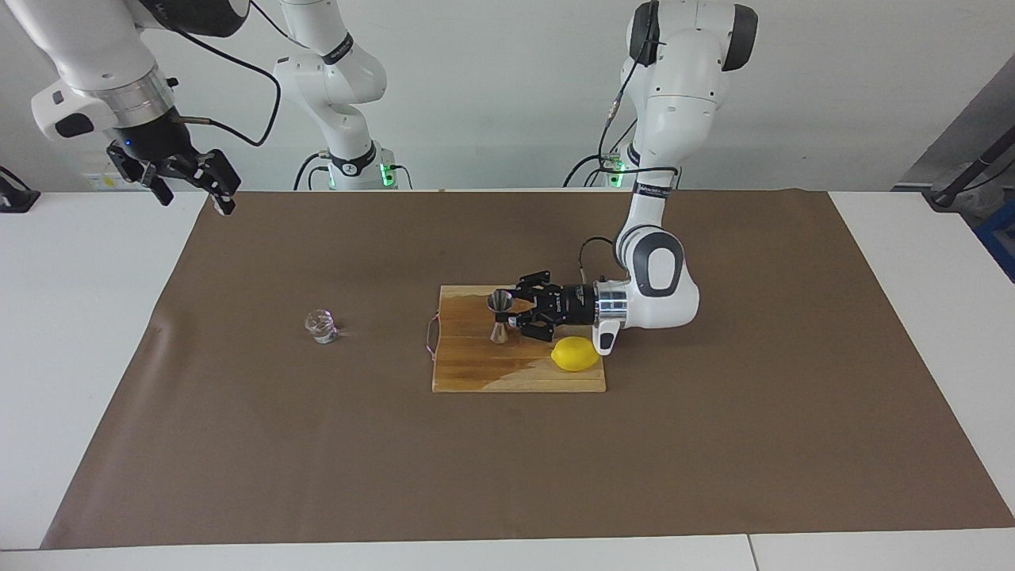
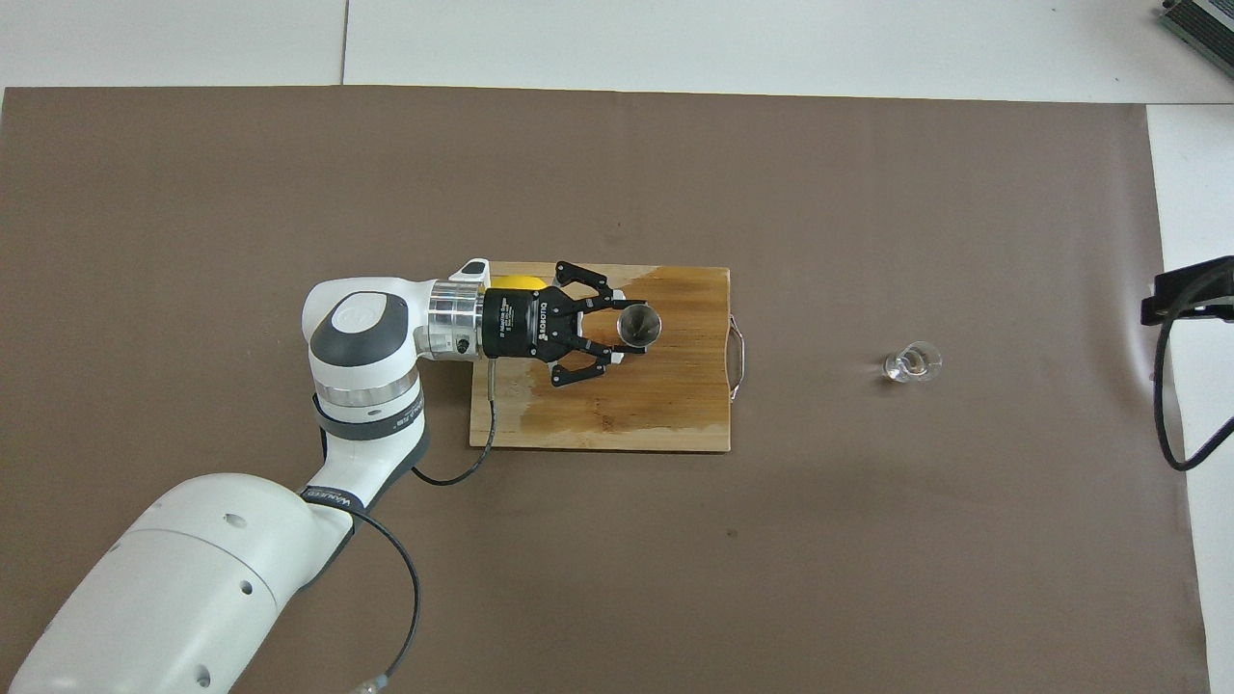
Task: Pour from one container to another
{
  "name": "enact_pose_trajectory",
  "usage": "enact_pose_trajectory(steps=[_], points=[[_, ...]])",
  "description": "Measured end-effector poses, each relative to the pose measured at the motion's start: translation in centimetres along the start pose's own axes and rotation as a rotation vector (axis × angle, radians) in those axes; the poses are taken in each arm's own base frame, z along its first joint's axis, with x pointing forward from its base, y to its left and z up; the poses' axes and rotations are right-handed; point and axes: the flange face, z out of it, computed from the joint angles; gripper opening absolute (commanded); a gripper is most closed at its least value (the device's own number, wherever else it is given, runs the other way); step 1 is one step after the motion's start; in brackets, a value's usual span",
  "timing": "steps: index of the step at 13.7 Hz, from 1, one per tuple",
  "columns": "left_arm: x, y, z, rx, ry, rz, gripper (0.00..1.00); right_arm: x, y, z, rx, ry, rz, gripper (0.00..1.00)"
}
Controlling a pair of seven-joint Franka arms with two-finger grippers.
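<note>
Facing view: left gripper (image 1: 507,312) closed around steel jigger (image 1: 499,316), upright over wooden cutting board (image 1: 476,365) mid-table
Glass tumbler (image 1: 321,326): on brown mat toward right arm's end, well apart from board
Lemon (image 1: 575,354): on board's corner
Right gripper (image 1: 194,181): fingers spread, waiting above mat's corner

A plain white wall (image 1: 507,95) spans twelve o'clock; brown paper (image 1: 714,444) covers the white surface (image 1: 79,317) centrally, edges bare.

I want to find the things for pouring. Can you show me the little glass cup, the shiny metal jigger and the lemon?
glass tumbler (image 1: 321,326): facing view, middle of its clear body.
steel jigger (image 1: 499,317): facing view, narrow waist.
lemon (image 1: 575,354): facing view, middle of its yellow skin.
</note>
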Motion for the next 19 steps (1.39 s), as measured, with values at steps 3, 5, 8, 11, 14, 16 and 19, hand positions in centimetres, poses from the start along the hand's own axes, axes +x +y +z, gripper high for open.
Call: enact_pose_trajectory(steps=[3,5,8,11,14,16,19], points=[[-0.5,-0.2,1.2,0.013,-0.008,-0.008,0.3,0.0,0.0,0.0,0.0,0.0,0.0,1.0],[-0.5,-0.5,1.8,0.021,-0.006,-0.009,0.29,0.0,0.0,0.0,0.0,0.0,0.0,1.0],[-0.5,-0.7,2.4,0.027,-0.003,-0.009,0.29,0.0,0.0,0.0,0.0,0.0,0.0,1.0],[-0.5,-0.7,2.7,0.021,0.01,-0.007,0.29,0.0,0.0,0.0,0.0,0.0,0.0,1.0],[-0.4,-0.9,3.2,0.017,0.012,-0.008,0.29,0.0,0.0,0.0,0.0,0.0,0.0,1.0],[-0.4,-0.9,3.4,0.016,0.013,-0.008,0.3,0.0,0.0,0.0,0.0,0.0,0.0,1.0],[-0.4,-0.9,3.4,0.016,0.014,-0.008,0.32,0.0,0.0,0.0,0.0,0.0,0.0,1.0]])
